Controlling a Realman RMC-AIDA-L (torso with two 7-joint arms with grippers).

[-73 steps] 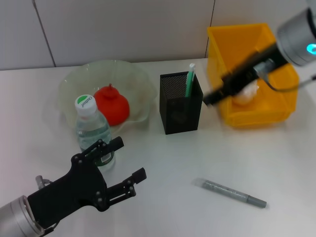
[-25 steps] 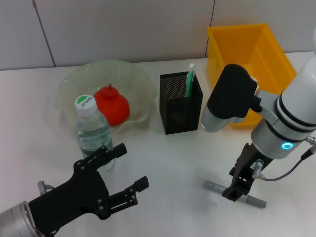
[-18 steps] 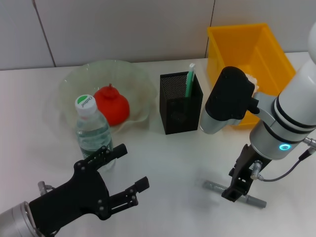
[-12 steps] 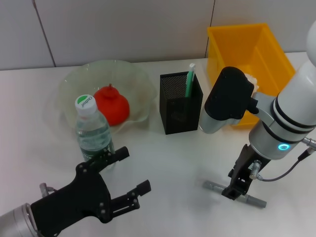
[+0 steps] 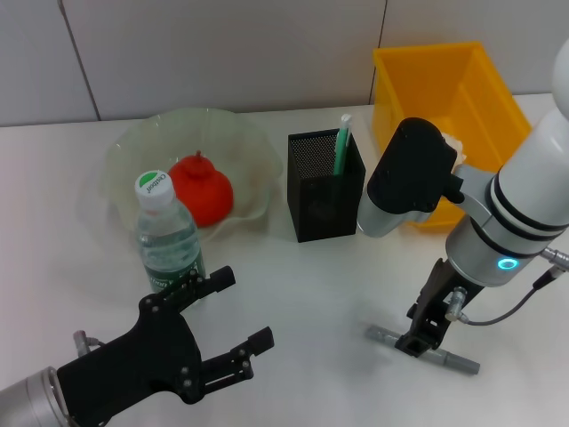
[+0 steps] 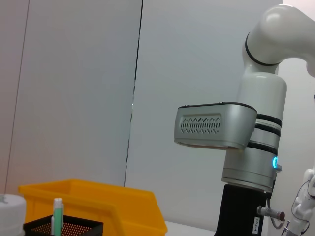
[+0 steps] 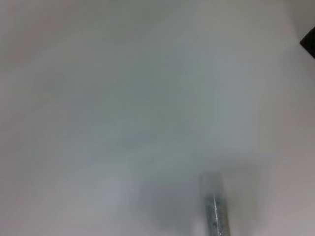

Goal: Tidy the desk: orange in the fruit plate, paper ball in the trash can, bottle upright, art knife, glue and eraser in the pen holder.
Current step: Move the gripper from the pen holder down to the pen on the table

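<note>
The grey art knife point(image 5: 453, 359) lies flat on the white table at the front right. My right gripper point(image 5: 420, 339) is down on its middle; one end of the knife shows in the right wrist view point(image 7: 216, 211). My left gripper point(image 5: 236, 313) is open and empty at the front left, just in front of the upright water bottle point(image 5: 167, 238). The orange point(image 5: 202, 189) sits in the glass fruit plate point(image 5: 133, 151). A green and white stick point(image 5: 341, 146) stands in the black mesh pen holder point(image 5: 325, 187). The paper ball point(image 5: 453, 143) lies in the yellow bin point(image 5: 462, 84), mostly hidden by my right arm. No eraser shows.
The left wrist view shows my right arm point(image 6: 251, 147), the yellow bin point(image 6: 98, 204) and the pen holder point(image 6: 64, 227). A wall closes off the back of the table.
My right arm has come from the yellow bin down to the art knife and has crept slightly lower and left in the last second. My left gripper has shifted a little down and right.
</note>
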